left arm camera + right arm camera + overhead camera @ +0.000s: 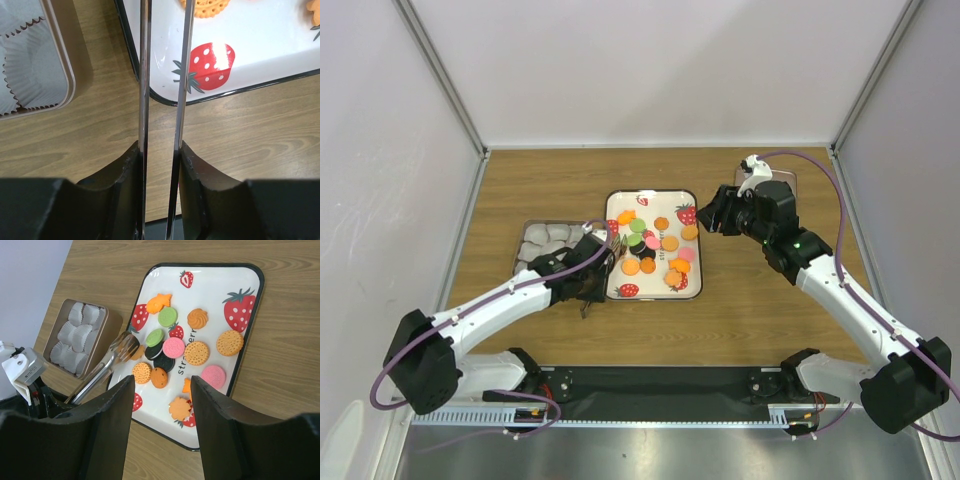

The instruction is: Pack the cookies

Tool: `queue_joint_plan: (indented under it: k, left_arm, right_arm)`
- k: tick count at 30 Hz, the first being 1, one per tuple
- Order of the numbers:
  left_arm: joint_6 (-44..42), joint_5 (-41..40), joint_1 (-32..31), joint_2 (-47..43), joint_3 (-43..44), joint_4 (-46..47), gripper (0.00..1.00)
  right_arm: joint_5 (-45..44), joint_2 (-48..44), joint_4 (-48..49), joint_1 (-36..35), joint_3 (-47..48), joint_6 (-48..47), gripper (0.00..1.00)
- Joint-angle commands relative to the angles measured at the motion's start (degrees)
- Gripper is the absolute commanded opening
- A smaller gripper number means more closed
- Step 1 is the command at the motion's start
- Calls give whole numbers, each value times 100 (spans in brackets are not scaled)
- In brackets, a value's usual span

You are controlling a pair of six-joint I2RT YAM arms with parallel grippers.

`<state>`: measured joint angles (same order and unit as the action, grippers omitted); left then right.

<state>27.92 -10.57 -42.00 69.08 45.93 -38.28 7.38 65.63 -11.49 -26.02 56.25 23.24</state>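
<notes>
Several cookies (655, 245) in orange, green, pink and black lie on a white tray (625, 203) printed with strawberries. My left gripper (582, 278) is shut on metal tongs (605, 260). Their two blades (145, 75) run forward over the tray's near left corner (165, 97). In the right wrist view the tong tips (122, 346) sit over the tray's left edge, partly covering an orange cookie (136, 353). My right gripper (715, 212) is open and empty, raised beside the tray's right edge. Through its jaws I see the cookies (172, 347) below.
A shallow box (545, 245) lined with white paper cups stands left of the tray; it also shows in the left wrist view (30, 65) and the right wrist view (80, 335). White walls enclose the wooden table on three sides.
</notes>
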Motion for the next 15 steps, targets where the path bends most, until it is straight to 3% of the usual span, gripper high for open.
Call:
queue_joint_plan:
  k: [1,15]
  left_arm:
    - [-94,-59,-37,44,74,-21,37]
    - [-182,-156,-37,27,390,-135,25]
  right_arm:
    - [1,-23,155,18,18,-118,54]
    - [1,-50,138,18,35,-118,54]
